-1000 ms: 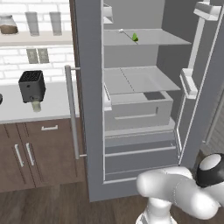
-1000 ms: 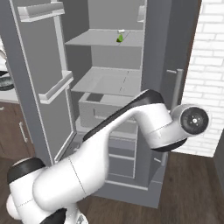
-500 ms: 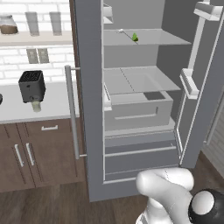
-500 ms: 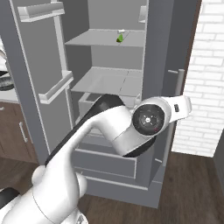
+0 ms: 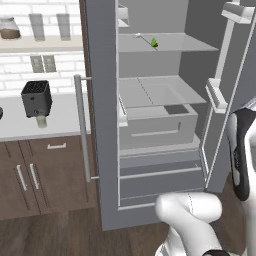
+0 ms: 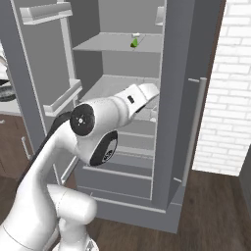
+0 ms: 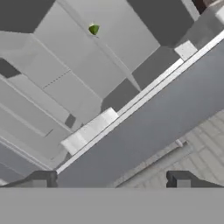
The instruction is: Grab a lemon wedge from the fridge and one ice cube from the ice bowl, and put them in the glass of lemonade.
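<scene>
Fridge stood open, lemon wedge on its upper shelf, gripper jaws wide and empty.

In the left base view, the fridge (image 5: 150, 125) had both doors open; the lemon wedge (image 5: 154, 43) lay on the upper shelf, near its middle. The glass of lemonade (image 5: 41, 121) stood on the counter (image 5: 55, 120), just in front of the black toaster (image 5: 36, 98). In the right base view, the wedge (image 6: 134, 43) sat near the front edge of the same shelf. In the hand view, the gripper (image 7: 111, 179) pointed at the open fridge, its fingertips (image 7: 178, 178) far apart with nothing between; the wedge (image 7: 93, 29) was well away.
</scene>
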